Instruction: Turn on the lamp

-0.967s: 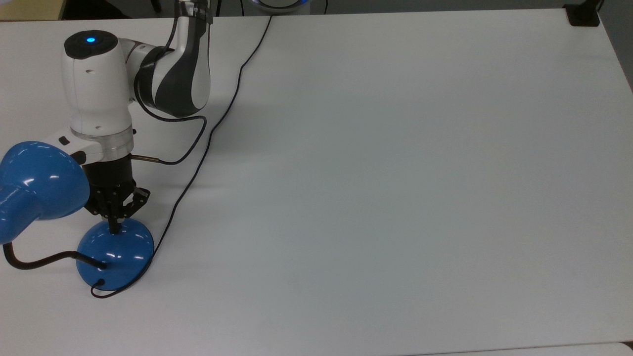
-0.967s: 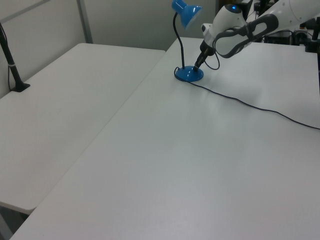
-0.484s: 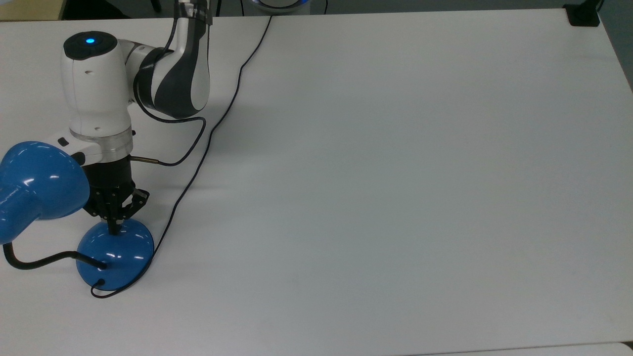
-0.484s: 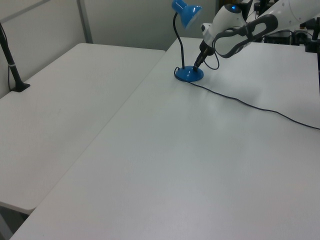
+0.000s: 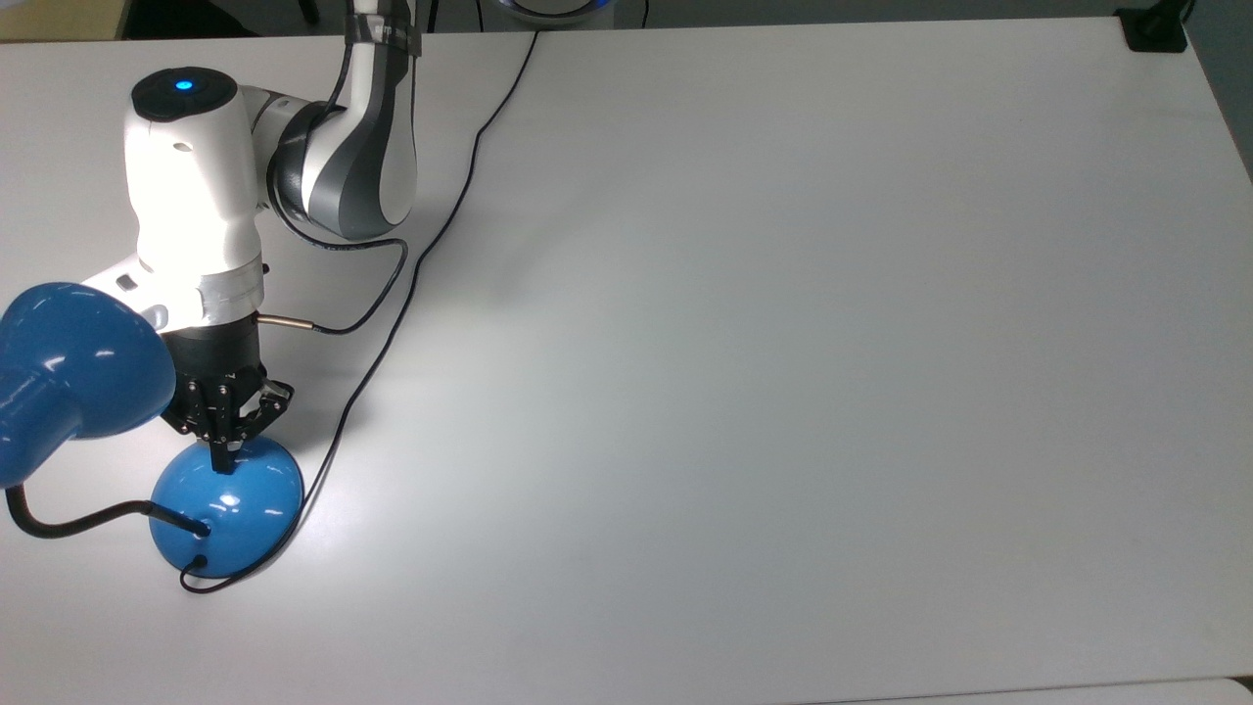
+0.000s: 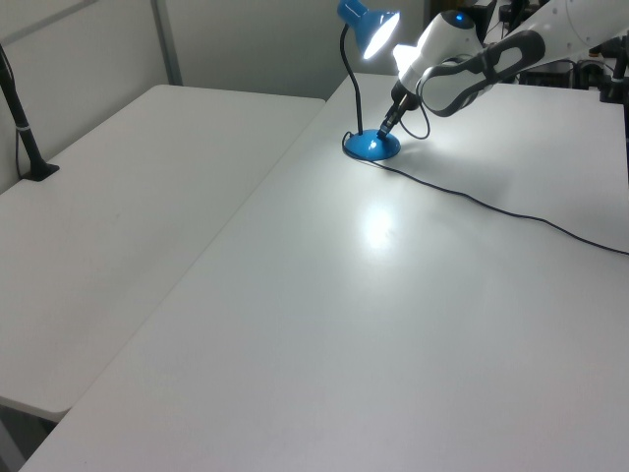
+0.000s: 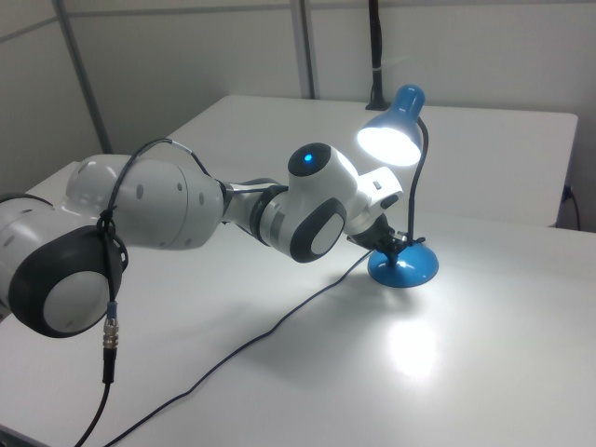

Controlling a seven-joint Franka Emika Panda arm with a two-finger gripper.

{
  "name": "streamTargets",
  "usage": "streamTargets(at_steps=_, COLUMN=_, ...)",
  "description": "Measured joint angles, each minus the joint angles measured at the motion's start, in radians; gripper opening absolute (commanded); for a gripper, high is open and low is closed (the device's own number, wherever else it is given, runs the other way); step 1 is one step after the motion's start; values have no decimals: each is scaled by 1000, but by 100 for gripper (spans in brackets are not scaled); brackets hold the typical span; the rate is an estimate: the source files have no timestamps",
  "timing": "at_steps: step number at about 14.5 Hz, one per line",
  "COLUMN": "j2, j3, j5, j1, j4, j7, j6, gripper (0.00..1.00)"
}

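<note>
Touching lamp [image 5: 225, 514] base: claw [image 5: 225, 462].

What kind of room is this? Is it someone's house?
Probably not a house; it looks like a robot lab or workshop. A big white robot arm sits on plain white tables, its gripper touching a lit blue lamp, with bare walls behind.

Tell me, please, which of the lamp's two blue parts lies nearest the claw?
The domed base: the claw meets its top with its tip, whereas the lit cone-shaped shade hangs higher, off to one side.
</note>
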Motion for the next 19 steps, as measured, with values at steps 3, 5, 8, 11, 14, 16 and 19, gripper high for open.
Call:
streamTargets(at_steps=3, j2=7, j3=0, j5=0, j1=0, j4=6, j7=0, j6=15, gripper=0)
streamTargets(at_steps=5, j2=9, j3=0, j5=0, j1=-1, j4=8, j7=0, j6=16, gripper=0)
streamTargets(at_steps=8, j2=2, j3=-1, j5=6, j1=-2, j4=22, j7=2, j6=32, gripper=0)
streamTargets(at_steps=11, j2=-70, j3=1, j5=68, j1=0, j4=-8, j7=22, j6=29, gripper=0)
streamTargets(at_steps=14, j2=-207, j3=17, j5=82, j1=6, j4=-81, j7=164, j6=-113, gripper=0)
streamTargets(at_steps=16, j2=-327, j3=30, j5=79, j1=28, j4=-110, j7=284, j6=-325, gripper=2)
streamTargets(at_steps=19, j2=-476, j3=36, j5=75, j1=78, j4=-123, j7=387, j6=-680, gripper=66)
